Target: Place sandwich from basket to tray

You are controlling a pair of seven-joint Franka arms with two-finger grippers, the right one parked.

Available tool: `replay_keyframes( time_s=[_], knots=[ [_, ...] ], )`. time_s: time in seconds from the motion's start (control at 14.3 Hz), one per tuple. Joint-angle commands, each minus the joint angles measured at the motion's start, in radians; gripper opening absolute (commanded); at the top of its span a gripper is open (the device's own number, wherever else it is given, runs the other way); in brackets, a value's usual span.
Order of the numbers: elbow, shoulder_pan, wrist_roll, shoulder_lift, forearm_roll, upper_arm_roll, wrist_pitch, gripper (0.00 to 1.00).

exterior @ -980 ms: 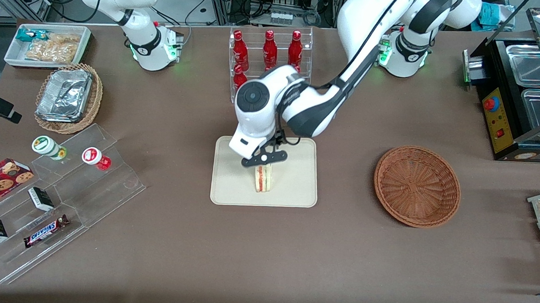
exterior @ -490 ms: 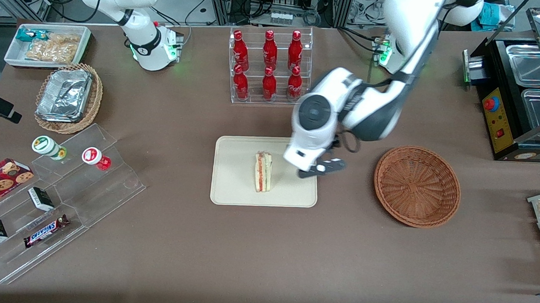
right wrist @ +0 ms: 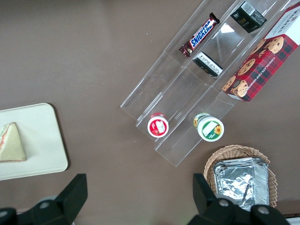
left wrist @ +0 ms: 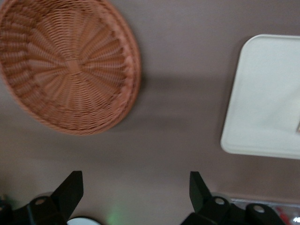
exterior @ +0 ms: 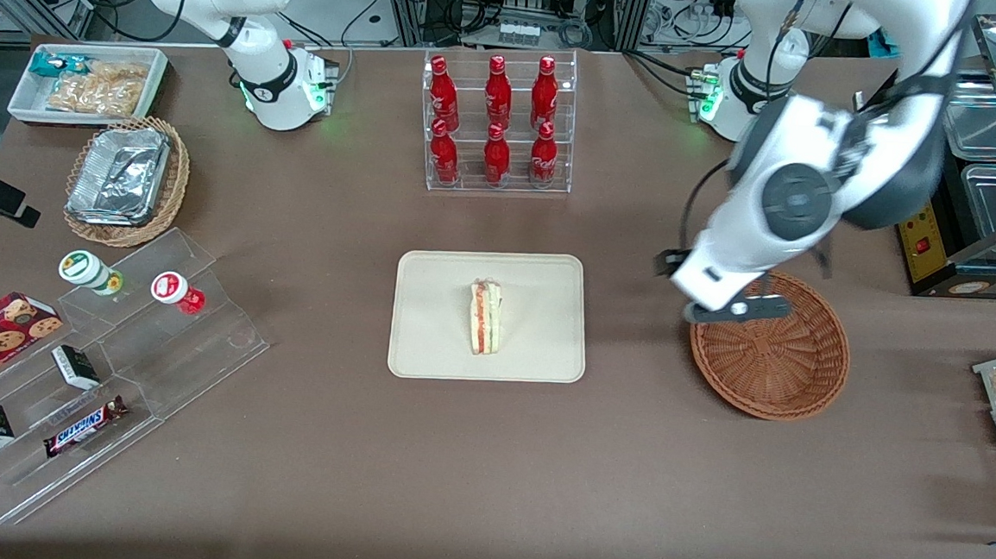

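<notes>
Sandwich [exterior: 485,317] rests on tray [exterior: 425,344] (gripper [left wrist: 136,192] wide open, holding nothing).

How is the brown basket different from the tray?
The basket is round, woven and reddish-brown; the tray is a flat, smooth, cream rectangle with rounded corners. The basket is empty, while the tray holds the sandwich. The open gripper hangs above the basket's rim, not above the tray. Both sit on the brown table.
</notes>
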Motion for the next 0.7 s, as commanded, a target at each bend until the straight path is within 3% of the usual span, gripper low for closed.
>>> replay_keyframes(
  time_s=[0.0,0.35,0.63],
  knots=[
    [-0.044,0.091,0.139,-0.110,-0.025,-0.011,-0.080,1.00],
    [-0.029,0.172,0.331,-0.228,-0.003,0.026,-0.169,1.00],
    [0.092,0.178,0.367,-0.218,0.015,0.078,-0.169,1.00]
  ],
)
